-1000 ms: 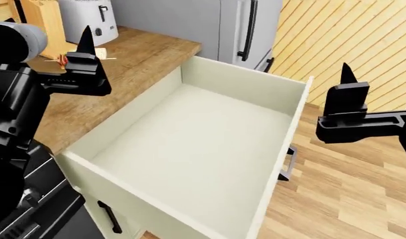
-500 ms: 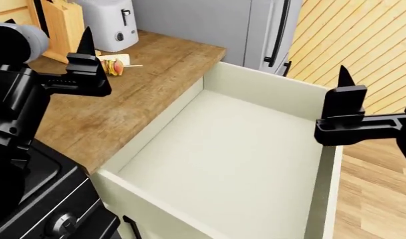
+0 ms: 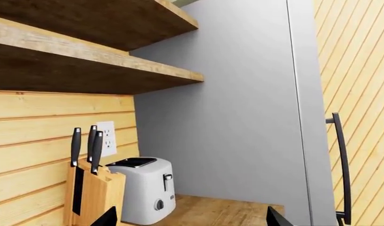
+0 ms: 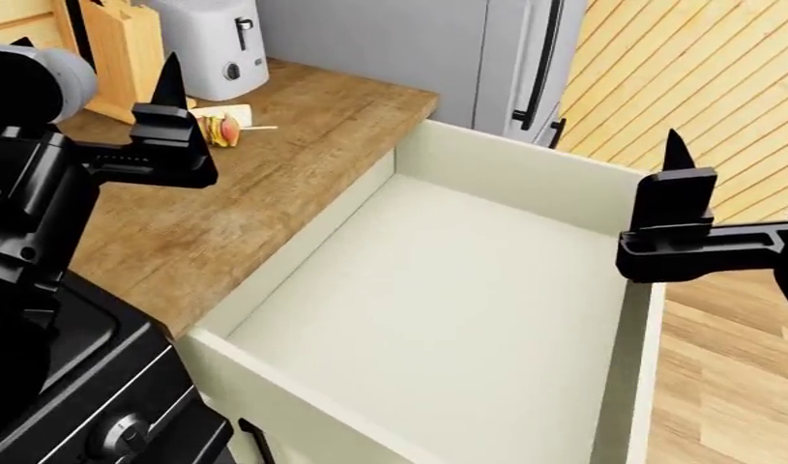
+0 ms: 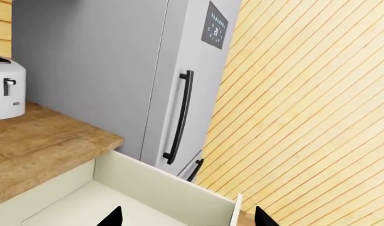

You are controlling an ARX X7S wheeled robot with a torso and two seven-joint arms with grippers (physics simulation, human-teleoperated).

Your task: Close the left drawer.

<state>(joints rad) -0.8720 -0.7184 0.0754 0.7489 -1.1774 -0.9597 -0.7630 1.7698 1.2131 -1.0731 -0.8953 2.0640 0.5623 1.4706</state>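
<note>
The left drawer (image 4: 458,290) stands pulled far out from the wooden counter (image 4: 277,164), a deep cream box with nothing inside. Its front panel (image 4: 626,387) runs down the right side in the head view, and its handle is out of view. My right gripper (image 5: 188,217) is open and hovers above the drawer's far corner (image 5: 232,209). One of its fingers (image 4: 675,188) stands just over the front panel's top edge. My left gripper (image 3: 190,219) is open, empty and raised over the counter. One of its fingers (image 4: 172,97) points up.
A grey fridge (image 4: 523,58) with a long black handle (image 5: 179,117) stands beyond the drawer. A white toaster (image 4: 219,39), a knife block (image 4: 123,48) and a small skewered snack (image 4: 219,130) sit on the counter. The black stove (image 4: 97,406) is at lower left, wood floor (image 4: 729,387) at right.
Over the last second the head view shifted, so the drawer and counter show further right and the stove front came into sight. In the last half second the right gripper sank very slightly.
</note>
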